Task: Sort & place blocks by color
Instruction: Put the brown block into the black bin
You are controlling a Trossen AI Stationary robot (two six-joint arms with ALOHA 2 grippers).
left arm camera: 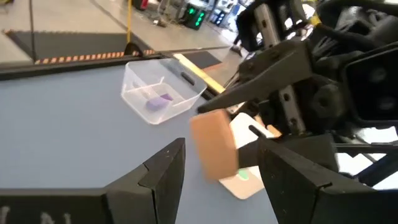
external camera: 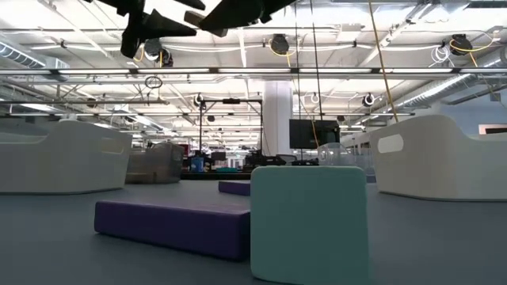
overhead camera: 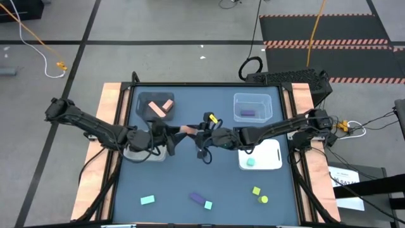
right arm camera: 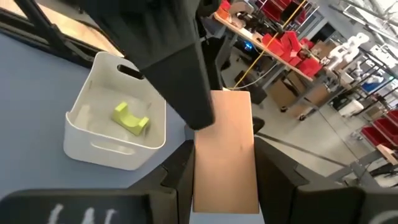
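Observation:
A salmon-orange bar block hangs in the air over the table's middle. My right gripper reaches in from the right and is shut on it. My left gripper comes level from the left and is open. Its fingers stand on either side of the bar's free end, with a gap on each side in the left wrist view. Loose blocks rest flat near the front edge: teal, purple, teal, and two yellow-green. My right gripper pinches the salmon bar's two broad faces between its two fingers, at the end nearest its wrist. The fingers come roughly level from the table's right and lie along the bar. The bar sticks out toward the left gripper, lifted clear of the table.
A dark grey bin at the back left holds salmon blocks. A clear bin at the back right holds a purple block. One white bin holds a teal block; another, under the left arm, holds a yellow-green piece.

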